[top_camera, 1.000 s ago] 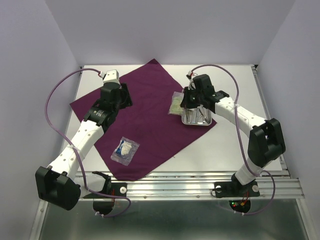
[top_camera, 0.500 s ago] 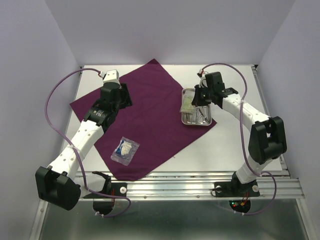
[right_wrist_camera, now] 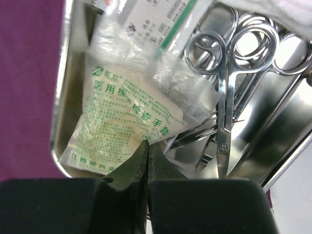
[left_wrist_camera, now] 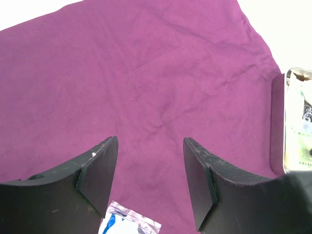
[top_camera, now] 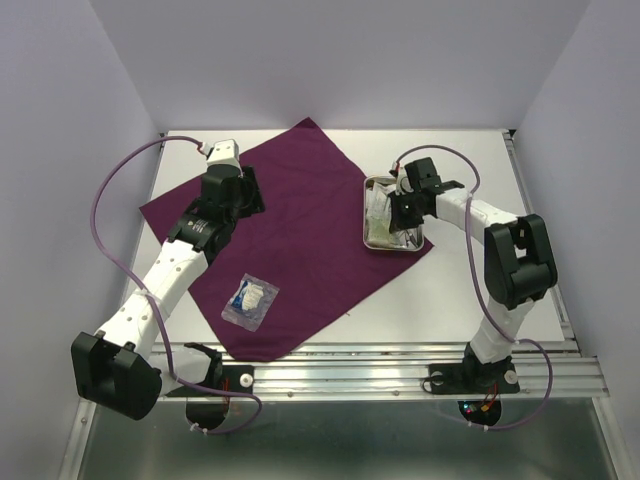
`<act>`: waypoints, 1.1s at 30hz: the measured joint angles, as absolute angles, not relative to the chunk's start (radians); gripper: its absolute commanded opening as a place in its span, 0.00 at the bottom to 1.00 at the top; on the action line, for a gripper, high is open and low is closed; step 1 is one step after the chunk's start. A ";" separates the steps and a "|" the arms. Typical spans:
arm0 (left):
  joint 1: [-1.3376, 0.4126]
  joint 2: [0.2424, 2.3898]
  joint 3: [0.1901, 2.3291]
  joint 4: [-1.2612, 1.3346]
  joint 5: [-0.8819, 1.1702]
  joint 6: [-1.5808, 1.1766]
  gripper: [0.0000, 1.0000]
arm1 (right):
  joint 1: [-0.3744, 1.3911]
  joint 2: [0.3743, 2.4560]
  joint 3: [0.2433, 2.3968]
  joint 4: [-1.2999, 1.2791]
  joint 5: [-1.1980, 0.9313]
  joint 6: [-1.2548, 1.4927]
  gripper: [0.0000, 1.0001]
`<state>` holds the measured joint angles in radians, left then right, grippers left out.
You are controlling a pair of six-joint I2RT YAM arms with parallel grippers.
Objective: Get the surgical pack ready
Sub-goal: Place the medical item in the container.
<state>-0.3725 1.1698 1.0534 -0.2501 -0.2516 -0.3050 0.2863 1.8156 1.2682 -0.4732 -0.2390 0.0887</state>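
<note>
Top external view showed me the white table (top_camera: 470, 290) with the dark-purple cloth (top_camera: 300, 230) spread flat across it like a diamond, with no corner folded in. The steel tray (top_camera: 366, 240) sat on the cloth's right corner.

My right gripper (right_wrist_camera: 146, 142) hung over the tray with its jaws pressed together. Its tips touched the lower edge of a clear packet printed in green (right_wrist_camera: 126, 112), and I could not tell whether any film was pinched between them. My left gripper (left_wrist_camera: 150, 146) hovered above the left part of the cloth, jaws apart and holding nothing.

Inside the tray, beside that packet, lay the scissors (right_wrist_camera: 223, 107) and other steel instruments, with a second printed packet (right_wrist_camera: 156, 14) at the far end. One smaller packet (top_camera: 250, 300), blue and white inside, lay on the cloth near its front edge, well apart from the tray.

I judged the loading mostly done. The stray packet seemed left to bring in, and the cloth had not yet been wrapped over anything.
</note>
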 measured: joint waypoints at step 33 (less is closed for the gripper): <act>-0.371 1.210 1.053 -0.207 -0.195 -0.308 0.68 | 0.282 1.773 1.301 -0.506 -0.192 0.105 0.77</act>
<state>-0.3714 1.2098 1.0531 -0.2066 -0.1947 -0.3084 0.2825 1.7729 1.3006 -0.5060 -0.1925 0.1055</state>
